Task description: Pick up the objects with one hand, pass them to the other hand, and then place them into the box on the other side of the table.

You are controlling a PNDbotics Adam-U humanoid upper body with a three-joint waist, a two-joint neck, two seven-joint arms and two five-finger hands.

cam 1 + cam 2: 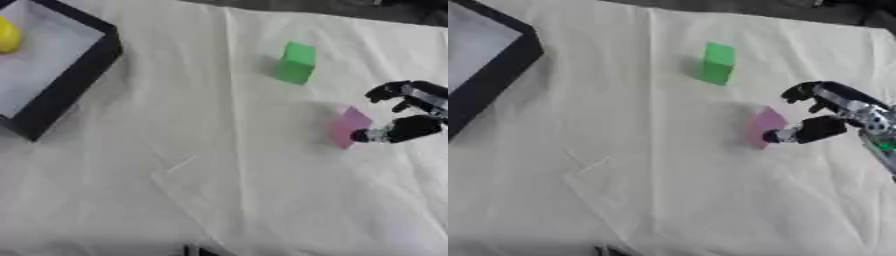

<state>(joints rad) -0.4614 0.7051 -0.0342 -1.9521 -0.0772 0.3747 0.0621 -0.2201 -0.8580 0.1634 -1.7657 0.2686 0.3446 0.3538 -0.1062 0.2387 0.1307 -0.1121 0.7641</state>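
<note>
I see the right hand (826,116) at the table's right side, fingers spread, its thumb tip above the pink block (349,127) on the white cloth (219,175). The green block (296,62) stands apart beyond it. The black-rimmed box (74,75) at far left holds a yellow object (8,34).
</note>
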